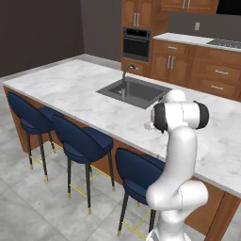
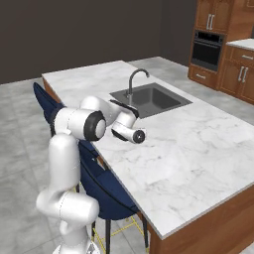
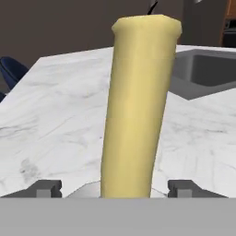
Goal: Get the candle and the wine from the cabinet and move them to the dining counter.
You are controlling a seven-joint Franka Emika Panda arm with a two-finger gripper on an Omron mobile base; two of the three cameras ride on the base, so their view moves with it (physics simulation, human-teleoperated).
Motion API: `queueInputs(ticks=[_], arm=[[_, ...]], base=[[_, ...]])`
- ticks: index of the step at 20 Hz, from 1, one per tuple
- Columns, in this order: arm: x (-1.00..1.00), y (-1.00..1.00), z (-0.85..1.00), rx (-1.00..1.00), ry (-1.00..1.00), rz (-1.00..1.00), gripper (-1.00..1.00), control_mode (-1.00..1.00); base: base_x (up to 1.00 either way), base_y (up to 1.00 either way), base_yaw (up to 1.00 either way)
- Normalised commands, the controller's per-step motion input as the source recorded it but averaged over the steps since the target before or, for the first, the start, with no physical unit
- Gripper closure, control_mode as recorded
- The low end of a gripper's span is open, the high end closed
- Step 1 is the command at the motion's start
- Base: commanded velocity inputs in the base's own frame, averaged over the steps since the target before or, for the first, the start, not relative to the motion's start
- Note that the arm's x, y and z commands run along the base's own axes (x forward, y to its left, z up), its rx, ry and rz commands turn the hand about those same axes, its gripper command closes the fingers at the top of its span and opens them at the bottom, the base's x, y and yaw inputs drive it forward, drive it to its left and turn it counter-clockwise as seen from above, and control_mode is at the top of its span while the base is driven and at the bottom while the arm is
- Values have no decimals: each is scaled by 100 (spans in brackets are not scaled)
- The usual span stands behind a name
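A: What holds anything here?

B: The sink [image 1: 134, 92] is sunk into the dining counter [image 1: 70, 89], with the faucet [image 1: 126, 74] on its near edge. The basin looks dark and bare in both base views. In the hand view one corner of it shows at about 2 o'clock, behind the candle [image 3: 138, 106].

A: And the candle?

B: It stands pale yellow and upright, right in front of the hand camera, over the marble top. At its foot a bit of a light round dish [image 3: 85, 190] shows, cut off by the bottom of the view, so I cannot tell whether it rests on the counter.

A: Is the gripper [image 3: 117, 190] clamped on it?

B: The two dark fingertips sit apart at 7 and 5 o'clock with the candle between them, clear of its sides. Whether anything grips the dish lower down is hidden, so I cannot tell.

A: What else is hard to make out?

B: In the left base view the arm's own elbow covers the hand and the candle. In the right base view the wrist reaches over the counter edge toward the sink, but the fingers are too small to read. Navy stools [image 1: 84, 143] line the near side; the last one is partly behind the arm.
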Motion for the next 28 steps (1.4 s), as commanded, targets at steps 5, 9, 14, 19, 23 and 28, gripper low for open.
queueInputs(ticks=[5,9,14,19,23,28], arm=[[-71,-13,1,0,0,-3,-100,-100],[-72,-26,10,2,0,-5,-100,-100],[-68,-36,39,7,0,-5,-100,-100],[-45,-13,94,10,3,-11,-100,-100],[-36,0,100,8,11,-17,-100,-100],[-42,0,100,7,15,-17,-100,-100]], base=[[0,0,0],[0,0,0],[0,0,0],[0,0,0],[0,0,0],[0,0,0]])
